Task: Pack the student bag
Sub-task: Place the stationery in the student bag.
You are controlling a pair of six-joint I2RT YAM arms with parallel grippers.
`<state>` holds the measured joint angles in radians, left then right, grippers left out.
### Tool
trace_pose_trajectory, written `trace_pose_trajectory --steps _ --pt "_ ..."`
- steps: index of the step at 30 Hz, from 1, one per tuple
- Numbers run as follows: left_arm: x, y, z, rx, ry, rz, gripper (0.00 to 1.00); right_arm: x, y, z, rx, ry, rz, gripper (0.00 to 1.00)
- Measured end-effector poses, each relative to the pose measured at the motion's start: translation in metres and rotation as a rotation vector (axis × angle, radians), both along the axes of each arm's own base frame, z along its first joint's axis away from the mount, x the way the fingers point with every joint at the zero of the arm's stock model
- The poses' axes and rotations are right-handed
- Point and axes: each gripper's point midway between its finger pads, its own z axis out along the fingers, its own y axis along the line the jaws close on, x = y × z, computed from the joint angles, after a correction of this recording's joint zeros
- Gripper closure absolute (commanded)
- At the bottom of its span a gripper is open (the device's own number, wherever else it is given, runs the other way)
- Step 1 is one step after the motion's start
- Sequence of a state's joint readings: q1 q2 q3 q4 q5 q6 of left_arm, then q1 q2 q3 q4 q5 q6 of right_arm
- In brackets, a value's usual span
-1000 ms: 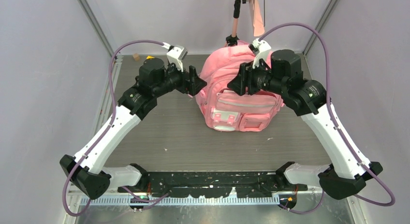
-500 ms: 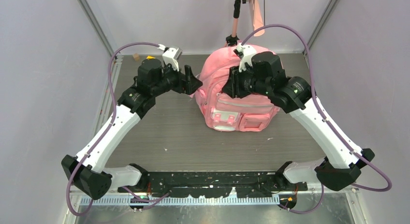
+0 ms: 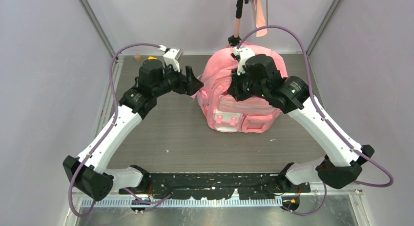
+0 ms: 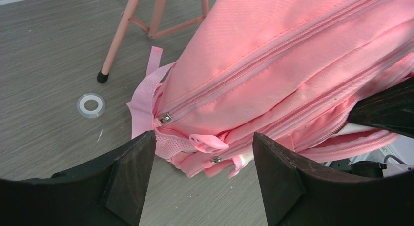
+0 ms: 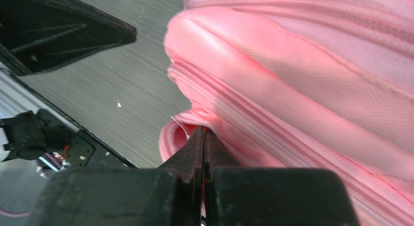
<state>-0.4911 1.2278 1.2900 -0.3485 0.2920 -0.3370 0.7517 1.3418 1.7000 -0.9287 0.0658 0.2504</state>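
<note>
Right jaws pinched on the student bag; front pockets face the bases.

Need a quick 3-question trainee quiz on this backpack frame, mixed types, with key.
1. True or false: the left gripper is open.
2. The right gripper is: A) wide open above the table, B) shut at the backpack's fabric, C) out of view.
3. Fill in: a small white ___ lies on the table near the pink stand's foot.

Key: 1 true; 2 B; 3 ring.
</note>
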Motion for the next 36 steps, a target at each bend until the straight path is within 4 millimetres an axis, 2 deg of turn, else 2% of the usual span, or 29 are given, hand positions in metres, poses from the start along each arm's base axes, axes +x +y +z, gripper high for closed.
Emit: trace_pose_trajectory --steps 4,8,13,17,19,21,22,24,25,28,29,32,36 --pt "0.006 0.004 -0.008 0.013 0.015 0.015 0.23 0.000 -0.015 -0.005 -0.070 0.002 -0.033 0.99" --pt "0.015 0.011 -0.025 0.032 0.048 0.042 0.22 -0.002 -0.027 -0.010 -0.132 0.009 -0.051 0.99" --pt "0.032 0.024 -0.053 0.060 0.097 0.086 0.20 -0.004 -0.031 -0.016 -0.169 0.020 -0.048 1.00" --pt "0.050 0.035 -0.092 0.109 0.141 0.126 0.19 0.000 -0.031 -0.022 -0.193 0.029 -0.054 0.99" --pt "0.062 0.039 -0.119 0.151 0.169 0.148 0.18 0.003 -0.031 -0.026 -0.207 0.034 -0.062 0.93" --pt "0.074 0.043 -0.149 0.192 0.219 0.174 0.19 0.004 -0.031 -0.028 -0.215 0.039 -0.064 0.78" --pt "0.079 0.045 -0.162 0.208 0.241 0.186 0.19 0.005 -0.030 -0.027 -0.216 0.039 -0.063 0.64" --pt "0.089 0.051 -0.195 0.242 0.304 0.218 0.20 0.004 -0.031 -0.024 -0.213 0.036 -0.065 0.52" --pt "0.092 0.054 -0.210 0.258 0.335 0.238 0.21 0.004 -0.031 -0.021 -0.211 0.031 -0.060 0.50" --pt "0.101 0.062 -0.247 0.292 0.402 0.294 0.22 0.002 -0.028 -0.011 -0.186 0.016 -0.044 0.35" --pt "0.104 0.065 -0.256 0.303 0.417 0.314 0.22 0.001 -0.027 -0.009 -0.175 0.012 -0.038 0.29" --pt "0.117 0.067 -0.272 0.320 0.440 0.357 0.24 -0.002 -0.026 -0.003 -0.155 0.000 -0.025 0.27" --pt "0.145 0.066 -0.276 0.326 0.412 0.400 0.25 -0.003 -0.027 0.009 -0.122 -0.035 -0.026 0.26"
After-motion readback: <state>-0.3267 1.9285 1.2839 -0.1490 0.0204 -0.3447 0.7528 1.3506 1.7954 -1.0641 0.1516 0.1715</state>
